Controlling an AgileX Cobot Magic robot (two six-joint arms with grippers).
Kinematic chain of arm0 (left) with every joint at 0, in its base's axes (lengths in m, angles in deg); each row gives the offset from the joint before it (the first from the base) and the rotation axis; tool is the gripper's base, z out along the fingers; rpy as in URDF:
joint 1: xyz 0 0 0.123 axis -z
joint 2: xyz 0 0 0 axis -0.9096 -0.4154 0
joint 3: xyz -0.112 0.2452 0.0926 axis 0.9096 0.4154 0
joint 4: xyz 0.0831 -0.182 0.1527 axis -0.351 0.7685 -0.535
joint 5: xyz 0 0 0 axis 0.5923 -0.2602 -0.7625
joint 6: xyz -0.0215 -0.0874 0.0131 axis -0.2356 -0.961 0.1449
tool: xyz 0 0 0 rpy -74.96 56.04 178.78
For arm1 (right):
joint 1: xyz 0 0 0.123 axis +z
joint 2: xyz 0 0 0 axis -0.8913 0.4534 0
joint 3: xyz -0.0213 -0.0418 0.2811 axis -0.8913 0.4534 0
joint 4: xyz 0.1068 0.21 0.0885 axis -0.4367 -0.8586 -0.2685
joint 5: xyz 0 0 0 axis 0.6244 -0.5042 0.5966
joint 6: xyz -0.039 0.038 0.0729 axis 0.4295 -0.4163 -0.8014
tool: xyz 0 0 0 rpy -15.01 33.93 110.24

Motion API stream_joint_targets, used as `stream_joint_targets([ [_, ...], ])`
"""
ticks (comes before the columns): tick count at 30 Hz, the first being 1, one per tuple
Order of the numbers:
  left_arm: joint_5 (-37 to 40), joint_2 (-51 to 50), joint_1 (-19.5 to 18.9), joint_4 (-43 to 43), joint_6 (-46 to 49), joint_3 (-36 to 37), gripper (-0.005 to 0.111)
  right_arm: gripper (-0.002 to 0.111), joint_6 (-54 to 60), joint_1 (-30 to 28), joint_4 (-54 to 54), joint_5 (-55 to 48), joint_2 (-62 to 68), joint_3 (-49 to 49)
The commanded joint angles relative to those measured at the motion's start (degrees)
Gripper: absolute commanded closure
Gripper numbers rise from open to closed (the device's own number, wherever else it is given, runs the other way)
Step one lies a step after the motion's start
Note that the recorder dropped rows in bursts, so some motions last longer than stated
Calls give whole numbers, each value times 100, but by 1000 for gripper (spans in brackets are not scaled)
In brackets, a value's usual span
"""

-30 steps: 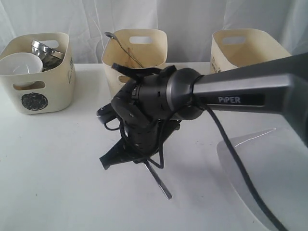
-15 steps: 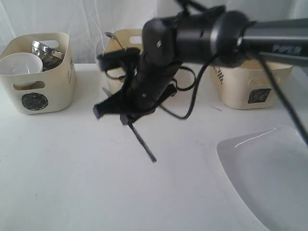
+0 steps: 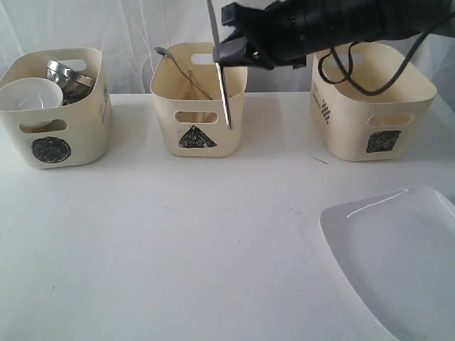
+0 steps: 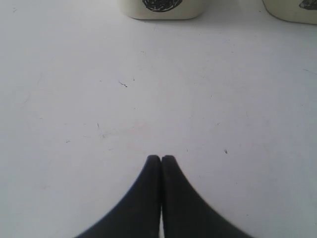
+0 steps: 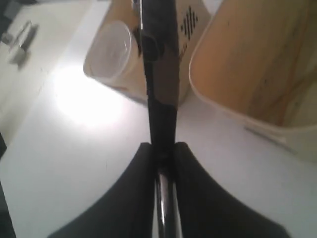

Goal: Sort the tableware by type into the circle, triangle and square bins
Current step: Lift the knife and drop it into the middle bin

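My right gripper is shut on a steel knife, which hangs nearly upright over the front right of the triangle bin. In the right wrist view the knife stands clamped between the fingers of that gripper. A spoon and thin sticks lean inside the triangle bin. The circle bin holds a white bowl and steel mugs. The square bin stands at the right. A large white plate lies at the front right. My left gripper is shut and empty above the bare table.
The three bins stand in a row along the back of the white table, before a white curtain. The right arm reaches in from the upper right, over the square bin. The circle bin's base shows far ahead of the left gripper.
The right arm has lifted the knife from low over the table's middle, up and back to above the triangle bin. The knife now hangs nearly upright. The left gripper has stayed still.
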Motion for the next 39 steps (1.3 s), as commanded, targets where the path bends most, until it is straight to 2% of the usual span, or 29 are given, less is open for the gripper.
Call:
stream_joint_targets([
  [1, 183, 25, 10, 60, 15, 24, 107, 108, 1456, -226, -1527, 152, 90, -41],
  [5, 183, 25, 10, 60, 15, 24, 107, 108, 2959, -226, -3084, 193, 323, -41],
  [7, 183, 25, 10, 60, 15, 24, 107, 108, 3446, -226, -3126, 246, 469, -124],
  [20, 183, 25, 10, 60, 15, 24, 107, 108, 3607, -226, -3126, 562, 1600, -1328],
  [29, 183, 25, 10, 60, 15, 24, 107, 108, 3607, 12, -3126, 1259, 2278, -2053],
  [35, 183, 25, 10, 60, 15, 24, 107, 89, 3607, 78, -3126, 1465, 2413, -2099],
  [39, 183, 25, 10, 60, 15, 24, 107, 84, 3584, 65, -3126, 1485, 2413, -2099],
])
